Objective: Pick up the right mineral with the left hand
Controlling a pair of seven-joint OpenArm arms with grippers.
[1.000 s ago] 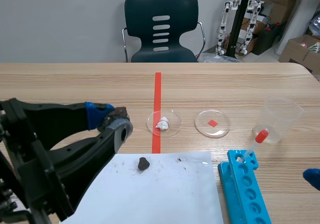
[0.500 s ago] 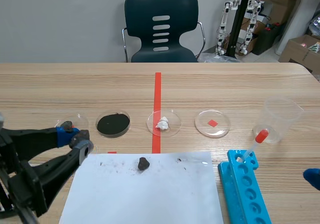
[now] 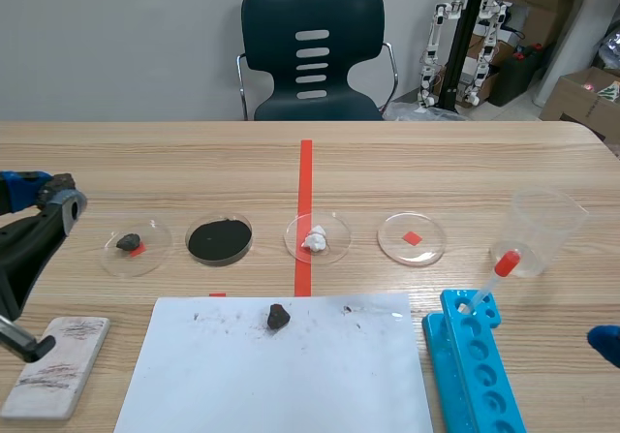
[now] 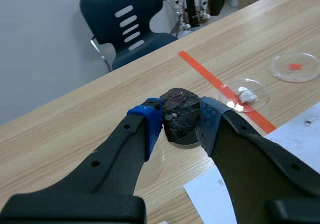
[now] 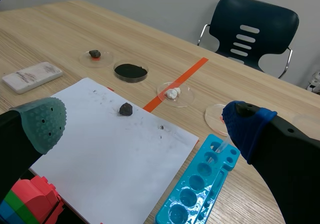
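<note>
1. The wooden table (image 3: 465, 171) carries everything, and a dark chair (image 3: 312, 50) stands at its far side.
2. A white sheet of paper (image 3: 291, 385) lies at the near edge, flecked with dark specks. A small rock (image 3: 278, 316) sits on it close to its far edge.
3. The left claw (image 4: 180, 120) is out at the table's left side. It is clamped on a dark rough rock (image 4: 178, 106), which is pressed between its blue pads (image 4: 150, 124) and held off the table.
4. The right claw (image 5: 145, 126) gapes wide with nothing in it, low at the near right.
5. A blue tube rack (image 3: 475, 365) lies just right of the paper. A dropper (image 3: 496, 273) with a red bulb leans out of its far end.
6. A clear plastic cup (image 3: 542, 225) stands just beyond the rack.
7. A pale block (image 3: 53, 367) with dark streaks lies left of the paper.
8. Four clear round dishes sit in a row beyond the paper:
   - The left dish (image 3: 157, 255) holds a dark pebble (image 3: 128, 242).
   - The second dish (image 3: 251, 231) holds black powder (image 3: 219, 241).
   - The third dish (image 3: 339, 245) holds a white lump (image 3: 315, 238).
   - The right dish (image 3: 428, 245) has only a red square under it.
</note>
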